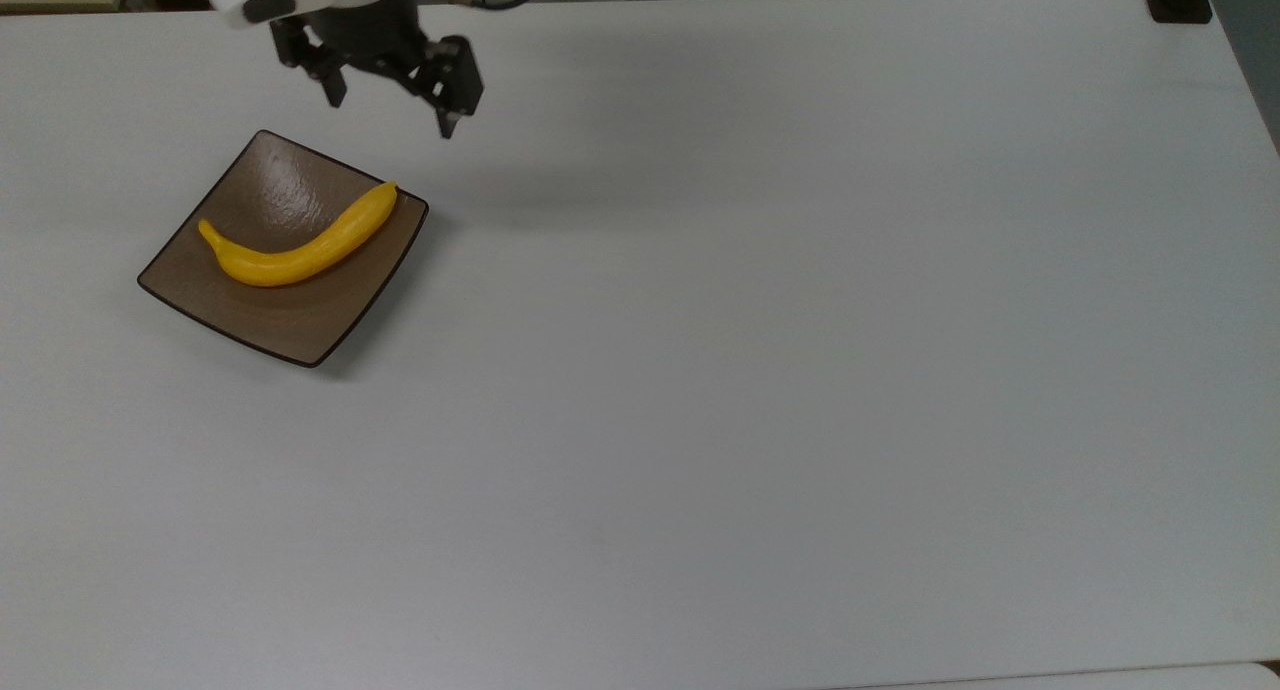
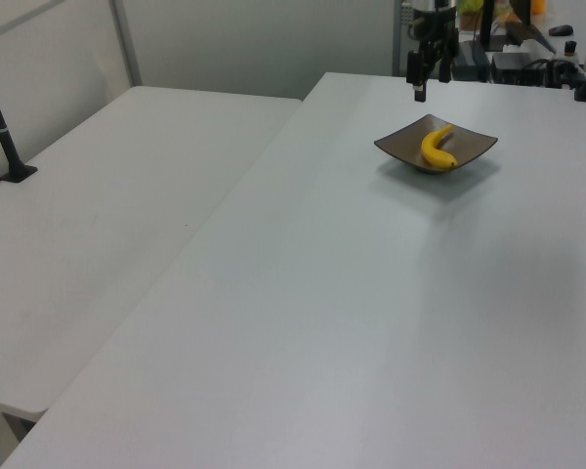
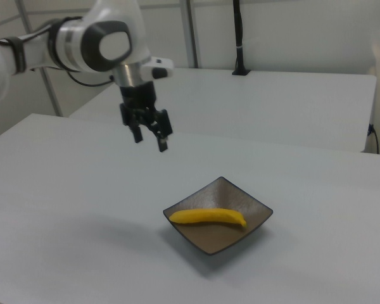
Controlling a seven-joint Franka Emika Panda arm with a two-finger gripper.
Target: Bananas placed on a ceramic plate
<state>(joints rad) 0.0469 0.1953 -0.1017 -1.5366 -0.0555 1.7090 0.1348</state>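
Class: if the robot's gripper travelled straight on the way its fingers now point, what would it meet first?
Most likely the bare white table. The open black two-finger gripper points downward, beside the square brown ceramic plate holding the yellow banana.

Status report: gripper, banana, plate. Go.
Gripper open, empty, raised off the plate. Banana lying flat on ceramic plate. Nothing in the way on the table.
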